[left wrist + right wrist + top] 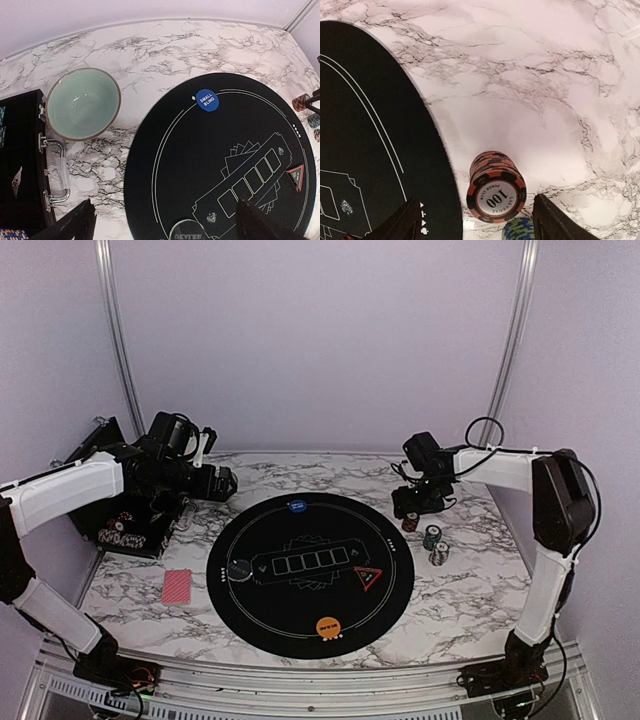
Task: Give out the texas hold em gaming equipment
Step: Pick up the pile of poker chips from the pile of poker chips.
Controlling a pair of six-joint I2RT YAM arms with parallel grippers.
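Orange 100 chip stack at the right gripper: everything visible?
The orange-and-black striped poker chip stack is a short column, its top chip showing a white centre printed 100 and Las Vegas Poker Club. It stands on the white marble table just off the round black mat, between the fingers of the open right gripper, neither touching it. A green-and-blue striped chip stack sits close beside it; contact unclear.

A white marble-patterned bench (470,600) is covered at its centre by a large round black mat (290,610), printed with white rings and five card outlines. A pale teal bowl (83,103) is set upright near the mat's far-left edge, just beside a black case (22,150) fitted with a metal handle (56,172).
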